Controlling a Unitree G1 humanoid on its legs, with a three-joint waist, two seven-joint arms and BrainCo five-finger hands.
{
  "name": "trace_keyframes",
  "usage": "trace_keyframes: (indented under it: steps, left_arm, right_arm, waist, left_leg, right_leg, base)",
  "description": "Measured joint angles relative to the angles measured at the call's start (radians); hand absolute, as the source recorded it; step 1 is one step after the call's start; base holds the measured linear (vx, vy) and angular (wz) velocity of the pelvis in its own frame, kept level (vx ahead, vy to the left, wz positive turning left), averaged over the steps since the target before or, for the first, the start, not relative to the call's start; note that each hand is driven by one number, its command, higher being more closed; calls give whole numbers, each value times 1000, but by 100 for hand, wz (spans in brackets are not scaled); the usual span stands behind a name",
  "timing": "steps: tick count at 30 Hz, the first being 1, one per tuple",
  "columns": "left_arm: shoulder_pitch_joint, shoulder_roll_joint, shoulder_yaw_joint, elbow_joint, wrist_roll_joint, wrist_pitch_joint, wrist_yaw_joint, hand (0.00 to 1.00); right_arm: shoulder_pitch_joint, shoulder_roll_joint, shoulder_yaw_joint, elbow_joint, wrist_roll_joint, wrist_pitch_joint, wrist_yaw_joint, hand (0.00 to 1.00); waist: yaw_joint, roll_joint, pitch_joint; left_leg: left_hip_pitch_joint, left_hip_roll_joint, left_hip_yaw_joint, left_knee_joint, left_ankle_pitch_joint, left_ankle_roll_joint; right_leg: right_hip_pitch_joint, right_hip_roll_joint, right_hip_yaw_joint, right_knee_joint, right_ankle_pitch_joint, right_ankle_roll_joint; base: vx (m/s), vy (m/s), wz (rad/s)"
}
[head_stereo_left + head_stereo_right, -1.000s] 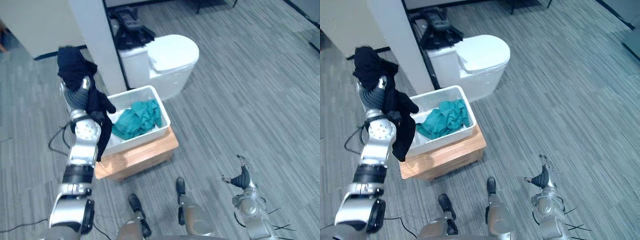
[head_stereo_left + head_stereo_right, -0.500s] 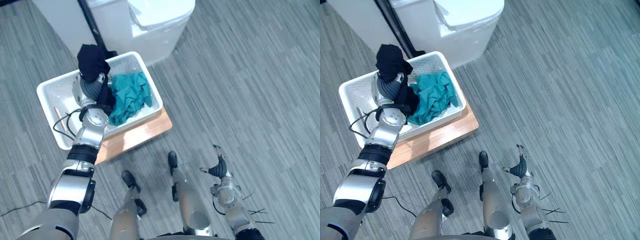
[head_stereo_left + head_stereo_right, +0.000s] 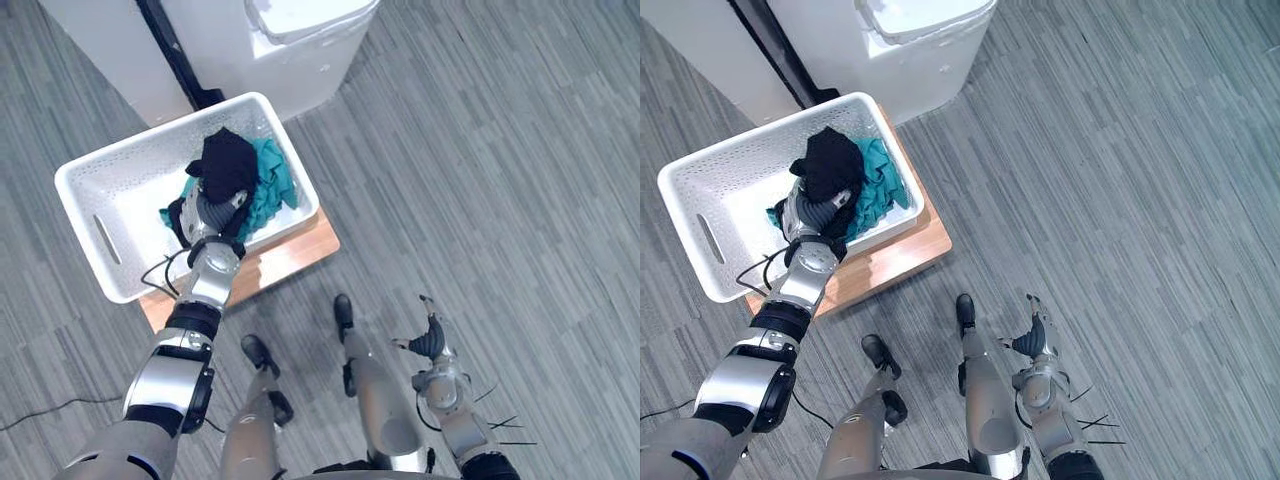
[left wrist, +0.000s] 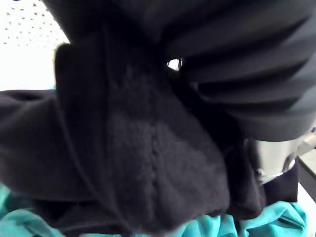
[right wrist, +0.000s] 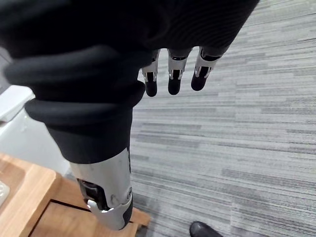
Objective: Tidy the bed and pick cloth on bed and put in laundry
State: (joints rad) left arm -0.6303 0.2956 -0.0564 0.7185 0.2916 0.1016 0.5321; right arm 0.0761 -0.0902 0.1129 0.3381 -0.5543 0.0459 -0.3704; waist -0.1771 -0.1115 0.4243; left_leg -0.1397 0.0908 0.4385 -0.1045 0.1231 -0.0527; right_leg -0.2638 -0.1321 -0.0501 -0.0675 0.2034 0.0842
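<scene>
nearest the robot, the right hand (image 3: 431,341) is hanging low over the grey striped floor (image 3: 500,180), holding nothing. in its wrist view its fingers (image 5: 171,79) are pointing out loosely, nearly straight and side by side, with the thumb standing apart from them.

further out, the left arm is reaching forward from the lower left, and the left hand (image 3: 212,212) is hovering over the near right part of the white basket (image 3: 163,133). the black cloth (image 3: 229,166) is sitting bunched in a dark lump over the far end of that hand, above the basket's inside. in the left wrist view the black cloth is covering the fingers, so whether they are curling round it or lying slack cannot be told.

just beneath and beside the black cloth, the teal cloth (image 3: 268,185) is lying crumpled in the right end of the basket, against its right wall. the left part of the basket is showing its bare white bottom.

the basket is resting on a low wooden stand (image 3: 300,245), whose top is sticking out at the near right edge.

beyond the basket, a white toilet (image 3: 290,40) is standing on the floor, with a white pillar (image 3: 100,50) just to its left.
</scene>
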Motion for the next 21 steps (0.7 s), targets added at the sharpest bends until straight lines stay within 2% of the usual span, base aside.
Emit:
trace_keyframes:
  steps: [3, 5, 6, 8, 11, 15, 17, 21]
  left_arm:
    - [147, -19, 40, -146, -2, -9, 19, 0]
    - [268, -40, 82, -228, -5, -26, 21, 0]
    - [294, -47, 89, -243, -6, -27, 20, 0]
    - [389, -63, 109, -282, -8, -37, 18, 0]
    - [515, -98, 152, -327, -18, -66, 17, 0]
    - [619, -138, 220, -328, -54, -91, 18, 0]
    - [692, -186, 260, -303, -119, -99, 16, 0]
    - [774, -267, 310, -144, -236, -110, 12, 0]
  right_arm:
    - [48, -3, -3, 4, 3, 1, 5, 0]
    - [52, 5, -41, 72, 2, 1, 25, 0]
    - [52, 6, -50, 91, 2, 3, 29, 0]
    - [57, 7, -72, 153, -8, 5, 50, 0]
    - [89, 20, -109, 230, -13, 7, 67, 0]
    - [86, 41, -156, 319, -14, 23, 73, 0]
    - [84, 53, -196, 364, -14, 32, 74, 0]
    - [75, 77, -259, 425, -9, 50, 86, 0]
  waist:
    - [18, 5, 2]
    - [51, 11, -8]
    - [57, 14, -12]
    - [59, 34, -55]
    - [98, 59, -124]
    - [116, 73, -184]
    - [142, 78, -206]
    - [154, 67, -222]
  left_leg:
    - [53, 0, -27, 0, -11, -10]
    - [98, -3, -31, 0, -23, -4]
    - [106, -5, -36, 0, -25, -3]
    - [115, -11, -67, 0, -32, 3]
    - [161, -17, -94, 0, -48, 1]
    - [191, -18, -141, 0, -67, -6]
    - [218, -19, -145, 0, -68, -6]
    - [255, -17, -125, 0, -70, -8]
  right_leg:
    - [69, -4, -34, 6, -26, 2]
    - [114, -6, -44, 14, -49, 5]
    - [125, -7, -53, 14, -53, 5]
    - [155, -10, -87, 14, -71, 9]
    - [220, -13, -117, 13, -93, 3]
    - [285, -15, -170, 13, -127, 1]
    - [311, -15, -178, 13, -130, 6]
    - [357, -16, -199, 10, -139, 5]
  base:
    - [68, 1, 31]
    - [78, 10, 13]
    - [88, 11, 27]
    - [122, 7, 43]
    - [134, 9, 33]
    - [98, -10, 36]
    - [105, -17, 12]
    - [30, -5, 14]
